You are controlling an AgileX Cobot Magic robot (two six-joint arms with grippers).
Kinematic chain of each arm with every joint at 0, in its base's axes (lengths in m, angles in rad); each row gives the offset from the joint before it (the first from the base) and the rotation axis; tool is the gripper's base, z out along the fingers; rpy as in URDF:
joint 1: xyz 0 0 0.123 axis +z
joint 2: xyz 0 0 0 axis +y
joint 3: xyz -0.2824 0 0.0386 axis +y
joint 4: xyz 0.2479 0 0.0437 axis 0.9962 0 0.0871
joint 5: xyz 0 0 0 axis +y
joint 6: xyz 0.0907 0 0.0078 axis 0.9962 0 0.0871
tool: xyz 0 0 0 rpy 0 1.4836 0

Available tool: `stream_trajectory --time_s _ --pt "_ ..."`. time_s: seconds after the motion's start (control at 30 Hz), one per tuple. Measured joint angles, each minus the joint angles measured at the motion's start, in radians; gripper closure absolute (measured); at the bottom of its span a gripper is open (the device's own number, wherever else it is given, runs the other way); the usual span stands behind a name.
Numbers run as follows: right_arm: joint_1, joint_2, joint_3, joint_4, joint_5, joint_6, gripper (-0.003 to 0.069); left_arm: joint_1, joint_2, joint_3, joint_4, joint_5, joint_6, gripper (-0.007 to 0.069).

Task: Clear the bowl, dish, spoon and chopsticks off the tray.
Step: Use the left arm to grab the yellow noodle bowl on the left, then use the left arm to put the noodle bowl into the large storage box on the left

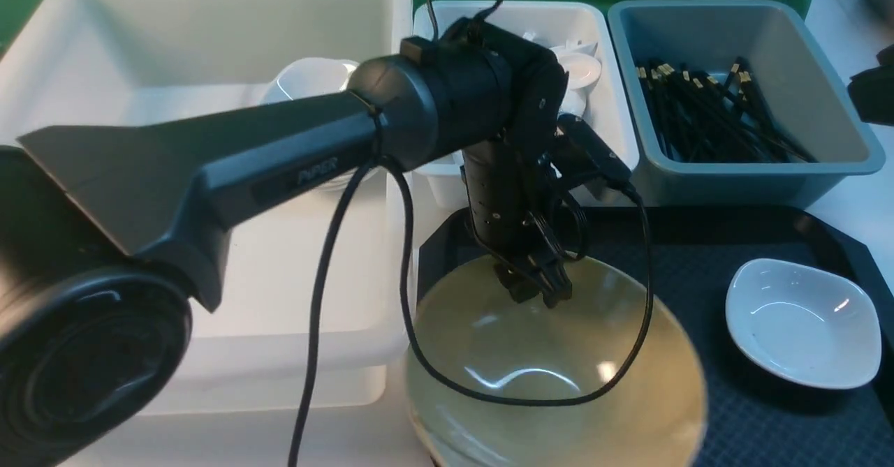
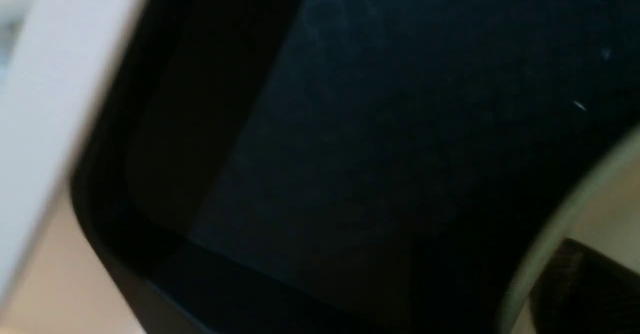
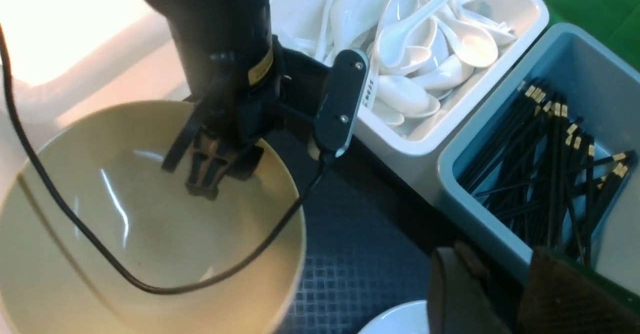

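The olive-yellow bowl [image 1: 559,376] sits at the left end of the black tray [image 1: 691,271], overhanging its left edge. My left gripper [image 1: 538,278] is closing on the bowl's far rim, one finger [image 2: 585,284] inside the bowl [image 2: 567,214]. The right wrist view shows the same grip [image 3: 207,169] closing on the bowl [image 3: 150,234]. The white dish [image 1: 803,320] lies on the tray's right end. My right gripper [image 3: 495,279] is open and empty, above the tray near the dish's edge [image 3: 400,321]. No spoon or chopsticks show on the tray.
A large white tub [image 1: 209,34] holding white bowls stands at the left. Behind the tray stand a white tub of spoons [image 3: 425,34] and a grey-blue tub of black chopsticks [image 1: 761,167]. The left arm's cable hangs over the bowl.
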Motion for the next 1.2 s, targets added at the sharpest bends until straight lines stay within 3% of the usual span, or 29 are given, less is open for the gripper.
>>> stream_trajectory --time_s 0.13,0.27,0.5,0.53,0.57,0.67,0.9,1.03,1.2 --pt "0.0 0.036 0.001 0.007 -0.008 0.0 0.0426 -0.002 -0.039 -0.041 -0.058 0.035 -0.044 0.0595" --pt "0.0 0.058 0.001 0.031 -0.009 0.0 0.0426 0.013 -0.118 -0.094 -0.101 0.068 -0.063 0.062" --pt "0.0 0.095 -0.021 0.216 -0.021 -0.098 0.0455 0.221 -0.361 -0.101 -0.285 0.107 -0.093 0.062" --pt "0.003 0.107 -0.05 0.268 -0.005 -0.14 0.0494 0.312 -0.445 -0.074 -0.323 0.108 -0.111 0.062" --pt "0.006 0.108 -0.055 0.279 -0.003 -0.151 0.0507 0.312 -0.454 -0.069 -0.325 0.108 -0.113 0.062" --pt "0.061 0.133 -0.143 0.324 0.008 -0.192 0.0608 0.556 -0.644 0.063 -0.328 0.1 -0.172 0.0622" --pt "0.206 0.207 -0.273 0.342 -0.02 -0.241 0.0625 1.083 -0.89 0.414 -0.328 -0.003 -0.265 0.0622" --pt "0.228 0.236 -0.282 0.343 -0.022 -0.26 0.0625 1.249 -0.881 0.563 -0.371 -0.05 -0.211 0.0622" --pt "0.228 0.248 -0.282 0.339 -0.019 -0.261 0.0624 1.278 -0.815 0.703 -0.42 -0.141 -0.134 0.0622"
